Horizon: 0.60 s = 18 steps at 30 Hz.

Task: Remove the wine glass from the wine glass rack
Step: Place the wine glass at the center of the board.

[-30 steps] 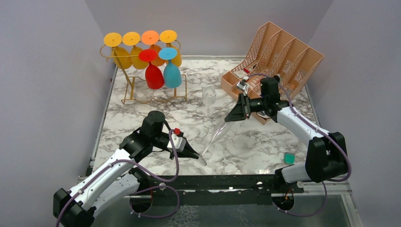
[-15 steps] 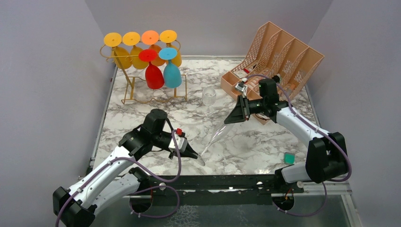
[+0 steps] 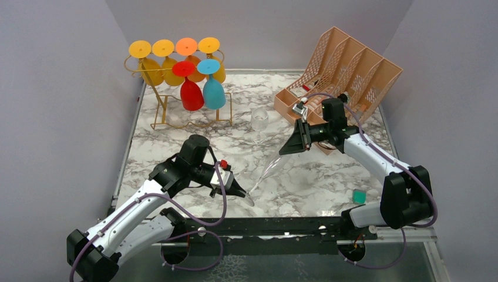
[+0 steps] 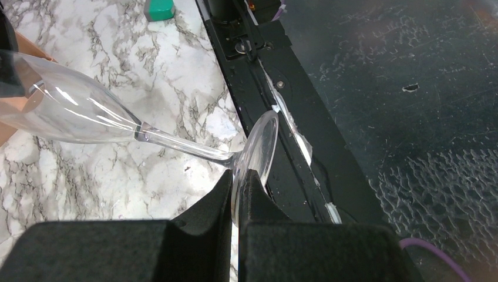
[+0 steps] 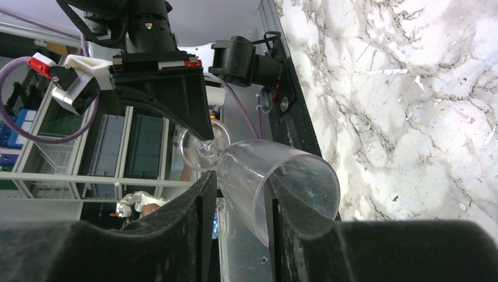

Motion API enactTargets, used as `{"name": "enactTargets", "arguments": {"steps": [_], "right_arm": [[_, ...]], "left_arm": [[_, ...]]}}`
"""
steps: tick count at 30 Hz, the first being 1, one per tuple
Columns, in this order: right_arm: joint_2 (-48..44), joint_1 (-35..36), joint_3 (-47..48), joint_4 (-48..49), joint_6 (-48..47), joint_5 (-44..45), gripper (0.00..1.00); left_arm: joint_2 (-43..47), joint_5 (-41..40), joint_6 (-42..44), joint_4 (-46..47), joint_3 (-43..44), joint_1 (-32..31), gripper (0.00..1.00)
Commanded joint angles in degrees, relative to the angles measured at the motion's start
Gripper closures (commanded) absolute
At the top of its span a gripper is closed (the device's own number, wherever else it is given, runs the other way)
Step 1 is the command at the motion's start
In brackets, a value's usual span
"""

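Pinched all but closed with the left pincer [image 4: 238, 176] on the thin edge of the foot [image 4: 258, 147] of the wine glass [image 4: 76, 111]. Flanked at the other end by the right pincer [image 5: 239, 187], roughly half spread, with one finger inside the bowl's mouth and the other outside. Hard to say whether there is any firm grip there. Aloft between the two pincers, clear of the surface [image 3: 311, 182] and over its near half.

Well beyond the left pincer, off at the far left corner: the wine glass rack [image 3: 160, 110], hung with coloured glasses [image 3: 192, 94], bowls down. Far from those rails already, so the lifting-off is judged done for this glass. Left to do, probably, a hand-over or a setting-down; no telling which from here.

Laid over sideways rather than upright, with the long axis running straight from one pincer to the other. Foot toward the left pincer and the near edge. Open mouth toward the right pincer, with the peach file organizer [image 3: 352, 64] just behind that.
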State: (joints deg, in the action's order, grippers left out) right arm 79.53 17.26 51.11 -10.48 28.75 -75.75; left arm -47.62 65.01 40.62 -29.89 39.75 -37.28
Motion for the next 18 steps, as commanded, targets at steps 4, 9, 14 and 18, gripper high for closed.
{"name": "enactTargets", "arguments": {"steps": [4,9,14,18], "right_arm": [[-1.84,2.69,-0.49,-4.2,1.24,-9.32,0.73],[-2.82,2.99,-1.3,-0.91,4.09,-6.24,0.72],[-3.74,3.13,-1.98,3.21,7.56,-7.4,0.65],[-3.2,3.13,-1.21,0.85,6.18,-8.28,0.52]], "left_arm": [[-1.13,-9.81,2.62,4.73,3.22,0.89,1.0],[-0.56,-10.53,-0.64,4.39,3.0,0.87,1.0],[0.31,-10.79,-0.25,5.18,1.39,0.89,1.0],[0.55,-10.26,-0.47,5.26,0.54,0.89,1.0]]}}
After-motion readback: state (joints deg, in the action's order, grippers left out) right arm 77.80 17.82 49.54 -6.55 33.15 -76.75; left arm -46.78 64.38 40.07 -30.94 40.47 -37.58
